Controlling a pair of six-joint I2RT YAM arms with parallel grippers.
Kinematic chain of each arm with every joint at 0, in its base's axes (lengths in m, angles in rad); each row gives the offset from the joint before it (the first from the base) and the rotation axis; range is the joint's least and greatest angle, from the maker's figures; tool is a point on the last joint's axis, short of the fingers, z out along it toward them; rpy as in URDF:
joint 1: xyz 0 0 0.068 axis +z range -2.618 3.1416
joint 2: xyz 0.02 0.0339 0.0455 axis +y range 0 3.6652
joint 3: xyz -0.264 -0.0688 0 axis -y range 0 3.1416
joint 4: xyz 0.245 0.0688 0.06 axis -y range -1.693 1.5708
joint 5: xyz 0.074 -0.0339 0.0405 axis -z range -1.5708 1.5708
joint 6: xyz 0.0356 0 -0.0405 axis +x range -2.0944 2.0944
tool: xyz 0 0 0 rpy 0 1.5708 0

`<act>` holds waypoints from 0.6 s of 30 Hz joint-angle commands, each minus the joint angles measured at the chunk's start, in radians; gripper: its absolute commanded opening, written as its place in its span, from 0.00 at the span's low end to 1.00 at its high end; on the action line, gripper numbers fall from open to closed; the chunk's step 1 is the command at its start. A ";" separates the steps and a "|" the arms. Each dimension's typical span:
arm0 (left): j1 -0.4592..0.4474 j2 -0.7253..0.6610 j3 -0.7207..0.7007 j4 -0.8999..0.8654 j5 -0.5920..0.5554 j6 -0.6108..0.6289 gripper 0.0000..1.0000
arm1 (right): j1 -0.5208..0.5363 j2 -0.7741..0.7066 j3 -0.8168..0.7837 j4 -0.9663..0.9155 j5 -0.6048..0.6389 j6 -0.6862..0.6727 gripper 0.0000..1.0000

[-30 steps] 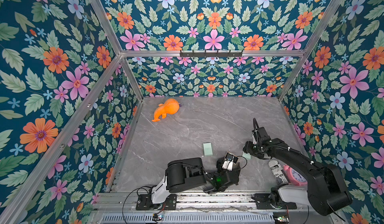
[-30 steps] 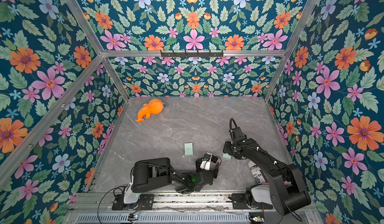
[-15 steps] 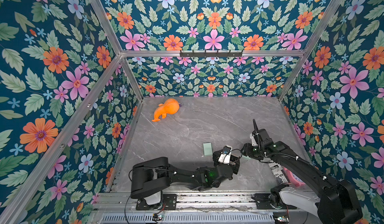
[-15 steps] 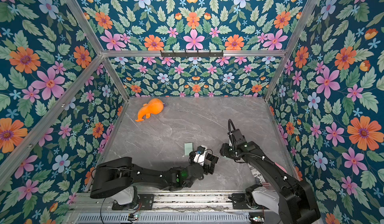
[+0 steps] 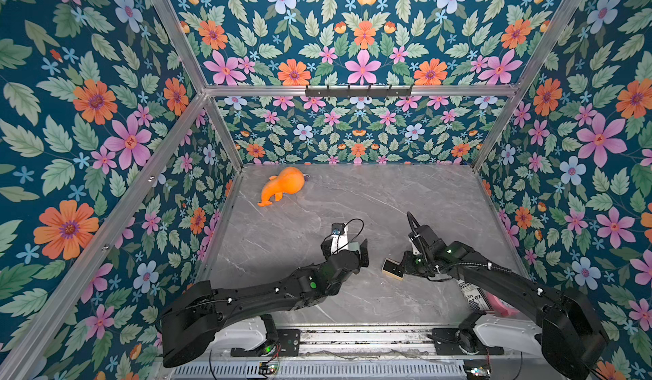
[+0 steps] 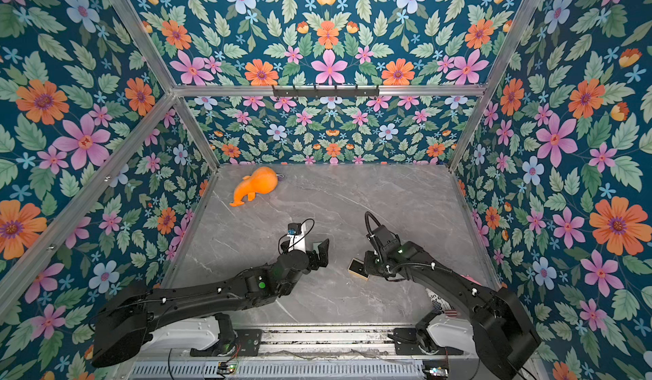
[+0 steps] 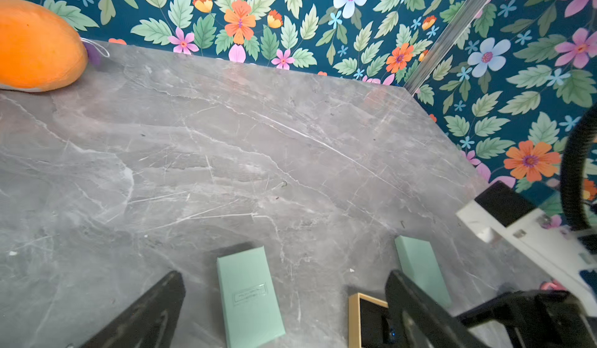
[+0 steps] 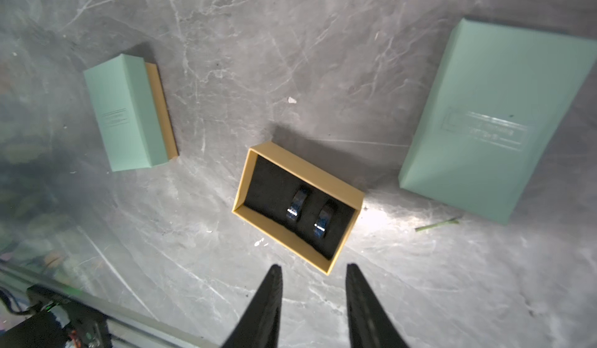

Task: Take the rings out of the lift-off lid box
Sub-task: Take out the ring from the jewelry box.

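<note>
**Rings** (image 8: 296,205): two on show, dark bands with a bluish sheen and a bright glint on one rim. Each stands on edge in its own slot in black foam, side by side and parallel, toward one end of the box (image 8: 315,173). Nothing covers them. They are too small to make out in the top views.

**Box**: tan card, open upward, flat on the grey marbled bench (image 8: 323,55). In both top views it lies toward the front, right of centre, between the two grippers.

**Lid** (image 8: 497,120): mint green with a faint printed label, flat on the bench, near one side of the box and apart from it. A thin green sliver (image 8: 436,224) lies just beside its edge.

**Mint box** (image 8: 126,113): smaller in view, with a tan strip along one long side. It sits on the opposite side of the box, well apart.

**Right gripper** (image 8: 312,270): fingers apart with a narrow gap and nothing clamped, tips to either side of the box's near corner. Its height over the bench cannot be told.

**Left gripper** (image 7: 284,277): fingers wide apart and empty. A mint piece (image 7: 248,298) lies on the bench under the gap, though which of the two it is cannot be told.

**Toy** (image 5: 282,186): orange plush at the far left corner, well apart from everything else
</note>
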 commanded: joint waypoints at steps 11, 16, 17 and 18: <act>0.005 0.129 0.083 -0.159 0.093 -0.104 1.00 | 0.034 0.073 0.037 0.000 0.055 0.039 0.31; 0.007 0.160 0.090 -0.156 0.108 -0.126 1.00 | 0.038 0.094 0.040 0.006 0.057 0.035 0.30; 0.006 0.163 0.090 -0.154 0.111 -0.128 1.00 | 0.037 0.101 0.041 0.008 0.057 0.035 0.29; 0.006 0.171 0.094 -0.154 0.112 -0.132 1.00 | 0.037 0.107 0.044 0.009 0.057 0.033 0.28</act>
